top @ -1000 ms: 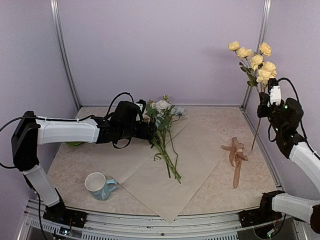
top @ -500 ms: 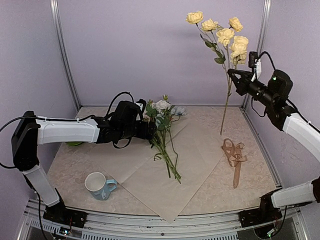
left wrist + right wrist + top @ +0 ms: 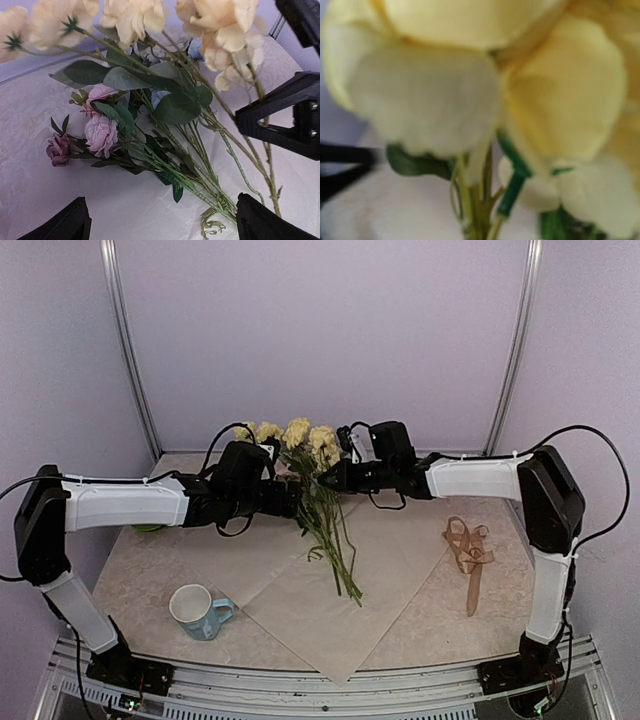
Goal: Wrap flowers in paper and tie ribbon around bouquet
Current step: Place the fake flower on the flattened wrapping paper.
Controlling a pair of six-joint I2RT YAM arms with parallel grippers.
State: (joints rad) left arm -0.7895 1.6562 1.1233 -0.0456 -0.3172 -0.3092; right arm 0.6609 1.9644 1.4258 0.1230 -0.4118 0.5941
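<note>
Step in hand, as judged: gathering stems on the sheet; wrapping and tying not yet begun.

Right gripper (image 3: 332, 478): clenched on the stem of a yellow spray (image 3: 295, 432), taken high on the stem, below the blooms. The spray is carried over the far part of the paper (image 3: 330, 612), heads toward the back wall. Likely reason: it is meant to join the flowers (image 3: 335, 545) lying there, heads with heads and stems with stems.

Left gripper (image 3: 298, 502): released, jaws wide apart, nothing between them. It hovers beside the lying flowers, on their left, about where leaves give way to bare stems. Probably waiting to steady or collect the bunch once the spray is down.

Flowers: flat on the paper, blooms at the far end, stems running toward the near edge. The paper lies spread flat on the table (image 3: 450, 625), one corner reaching toward the near edge. That leaves free sheet on either side of the stems for folding over.

Ribbon (image 3: 468, 548): loosely looped on the table, right of the paper and well apart from both grippers. A mug (image 3: 195, 608) stands near the left front, just off the paper.

Hard to make out:
- The right wrist view is filled with blurred yellow petals and a few green stems; neither jaws nor paper can be read there.
- Whether the spray's lower stem already touches the bunch cannot be told; in the left wrist view it merges with the other stems.
- From above, arms and yellow heads cover the lying blooms.
</note>
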